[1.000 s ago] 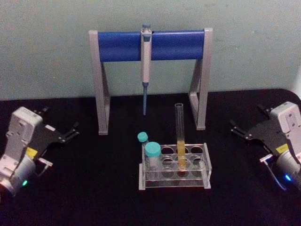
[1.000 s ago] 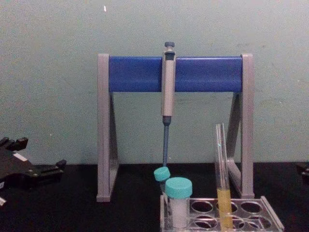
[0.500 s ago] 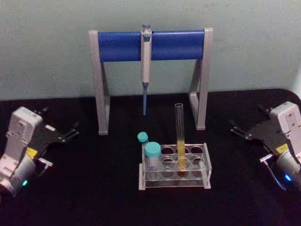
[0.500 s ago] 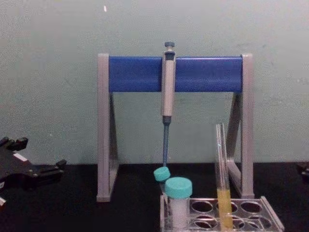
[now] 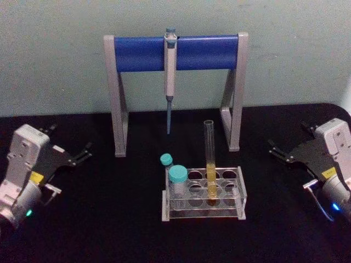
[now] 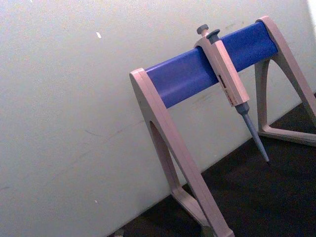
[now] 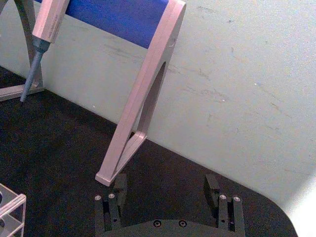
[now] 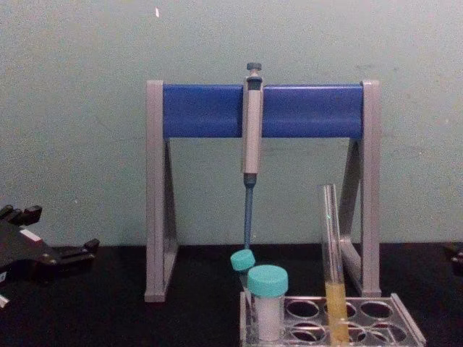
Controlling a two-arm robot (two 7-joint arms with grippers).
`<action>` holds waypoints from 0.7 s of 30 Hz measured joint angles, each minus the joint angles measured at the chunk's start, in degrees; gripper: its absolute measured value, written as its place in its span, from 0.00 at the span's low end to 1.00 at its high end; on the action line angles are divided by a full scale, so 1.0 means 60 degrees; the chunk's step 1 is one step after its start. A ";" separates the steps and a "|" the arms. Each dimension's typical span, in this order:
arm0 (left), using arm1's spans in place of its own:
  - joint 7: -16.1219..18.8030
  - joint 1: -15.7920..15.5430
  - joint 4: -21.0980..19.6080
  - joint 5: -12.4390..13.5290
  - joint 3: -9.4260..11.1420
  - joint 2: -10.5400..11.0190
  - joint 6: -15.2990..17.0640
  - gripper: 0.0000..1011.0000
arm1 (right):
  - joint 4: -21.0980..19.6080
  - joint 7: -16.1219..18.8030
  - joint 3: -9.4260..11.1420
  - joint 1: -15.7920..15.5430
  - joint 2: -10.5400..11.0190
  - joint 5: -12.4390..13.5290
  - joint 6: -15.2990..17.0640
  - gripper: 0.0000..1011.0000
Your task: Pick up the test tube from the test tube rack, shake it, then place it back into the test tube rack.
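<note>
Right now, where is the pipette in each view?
Head: pipette top centre, upright.
Left wrist: pipette slanted across the blue bar.
Right wrist: pipette's lower part, slanted, at the picture's edge.
Chest: pipette centre, upright.
Shared landmark: the blue bar.

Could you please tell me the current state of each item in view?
Test tube rack: upright on the table.
Test tube: uncapped, upright in the rack.
Front vial: capped, in the rack.
Rear vial: capped, leaning.
Pipette: hanging on its stand.
Left gripper: open, empty.
Right gripper: open, empty.
</note>
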 joint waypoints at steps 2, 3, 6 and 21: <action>0.0001 0.0001 0.0000 0.0000 0.0000 0.0000 0.0000 1.00 | 0.0000 0.0000 0.0000 0.0000 0.0000 0.0000 0.0000 0.99; 0.0000 0.0001 0.0000 0.0000 0.0000 0.0000 0.0000 1.00 | 0.0000 0.0000 0.0000 0.0000 0.0000 0.0000 0.0000 0.99; 0.0000 0.0001 0.0000 0.0000 0.0000 0.0000 0.0000 1.00 | 0.0000 0.0000 0.0000 0.0000 0.0000 0.0000 0.0000 0.99; 0.0000 0.0000 0.0000 0.0000 0.0000 0.0000 0.0000 1.00 | 0.0000 0.0000 0.0000 0.0000 0.0000 0.0000 0.0000 0.99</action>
